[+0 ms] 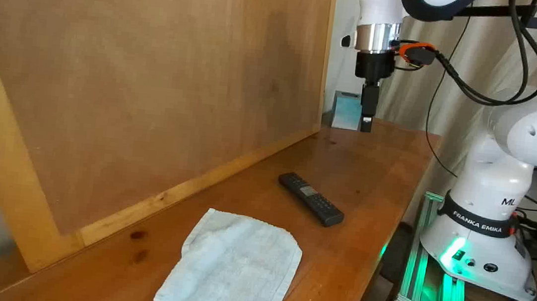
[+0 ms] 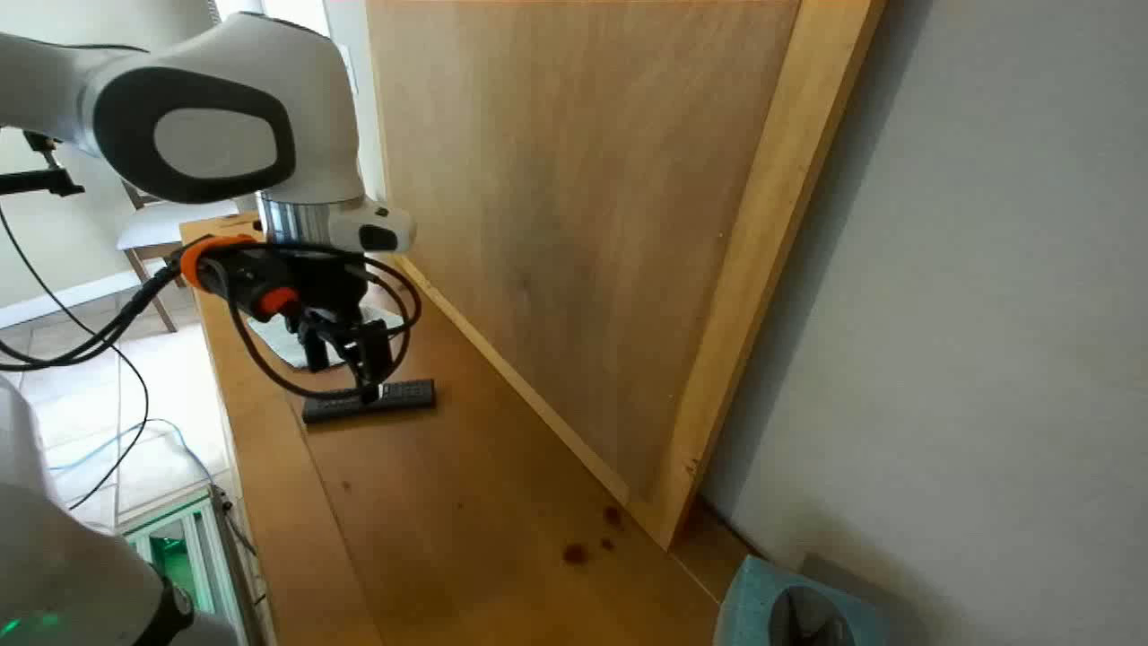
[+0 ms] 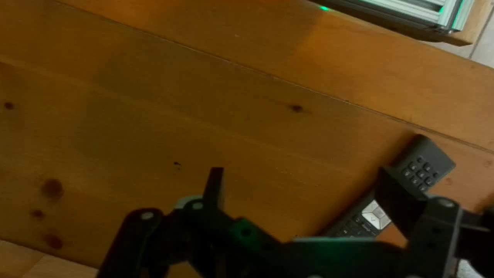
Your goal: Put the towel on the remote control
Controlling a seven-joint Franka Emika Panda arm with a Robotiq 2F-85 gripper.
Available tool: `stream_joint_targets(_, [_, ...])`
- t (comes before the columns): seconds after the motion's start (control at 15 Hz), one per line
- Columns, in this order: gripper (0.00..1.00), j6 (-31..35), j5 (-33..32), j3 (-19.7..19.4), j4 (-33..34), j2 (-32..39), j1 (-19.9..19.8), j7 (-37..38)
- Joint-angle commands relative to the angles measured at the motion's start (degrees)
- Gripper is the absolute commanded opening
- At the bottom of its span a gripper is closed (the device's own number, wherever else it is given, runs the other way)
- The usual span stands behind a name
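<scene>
The white, softly wrinkled towel (image 1: 236, 267) lies flat on the wooden table in an exterior view. Part of it shows behind the gripper in an exterior view (image 2: 280, 343). The black remote control (image 1: 311, 199) lies on the table beside the towel, apart from it. The remote also shows in an exterior view (image 2: 411, 395) and in the wrist view (image 3: 420, 166), partly hidden by a finger. My gripper (image 1: 366, 125) is raised above the table, pointing down. Its fingers are wide apart and empty in the wrist view (image 3: 301, 172); it also shows in an exterior view (image 2: 343, 377).
A tall wooden panel (image 1: 155, 84) stands along one long side of the table (image 1: 366, 166); it also shows in an exterior view (image 2: 574, 224). A blue-grey box (image 1: 346, 111) stands at the table's end, also seen in an exterior view (image 2: 749, 597). Cables hang from the arm.
</scene>
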Motion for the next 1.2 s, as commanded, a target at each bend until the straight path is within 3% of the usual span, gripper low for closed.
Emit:
stream_joint_targets(0.0, [1.0, -0.1, -0.22, -0.31, 0.08, 0.07, 0.35, 0.23])
stream_joint_targets(0.4, [1.0, 0.21, 0.11, 0.49, 1.22, 1.86, 0.83, 0.86])
stream_joint_targets(0.8, [1.0, 16.41, 7.7, 6.24, 3.89, 12.69, 6.33, 7.68])
stream_joint_targets(1.13, [1.0, 33.31, 20.68, 6.69, 4.9, 25.66, 12.25, 8.91])
